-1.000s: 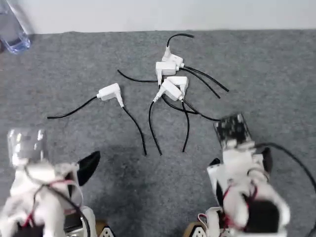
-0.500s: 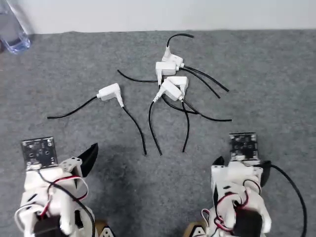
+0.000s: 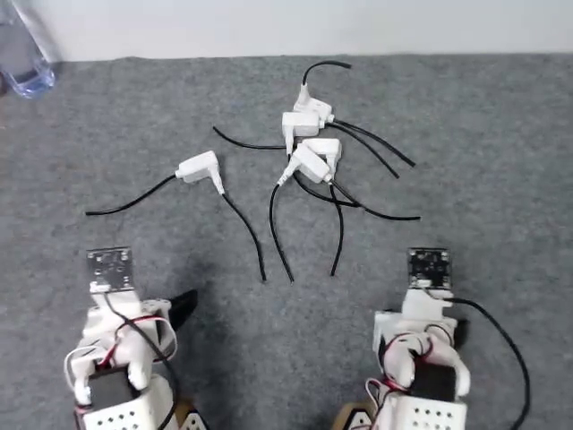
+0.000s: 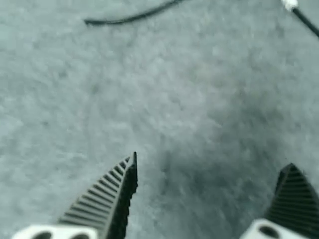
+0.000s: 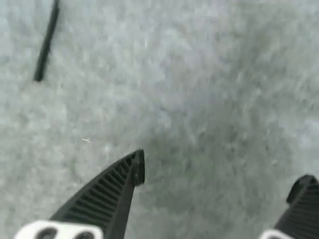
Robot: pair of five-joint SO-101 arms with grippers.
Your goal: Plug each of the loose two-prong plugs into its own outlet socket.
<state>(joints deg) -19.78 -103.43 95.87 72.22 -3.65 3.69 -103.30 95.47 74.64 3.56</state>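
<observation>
The left gripper (image 4: 213,162) is hanging with its fingers spread wide over the grey worktop (image 3: 501,134), a lone white plug (image 3: 199,167) lying well ahead of them. The right gripper (image 5: 223,167) is gaping open too, holding nothing, with the tangled cluster of plugs (image 3: 309,143) lying far beyond its fingers.

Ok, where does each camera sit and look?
High view: overhead, looking down at the plugs on the grey mat; both arms show.
Left wrist view: rides its arm, facing the mat; open left gripper shows.
Right wrist view: likewise; open right gripper shows.
All share mat and cables.
</observation>
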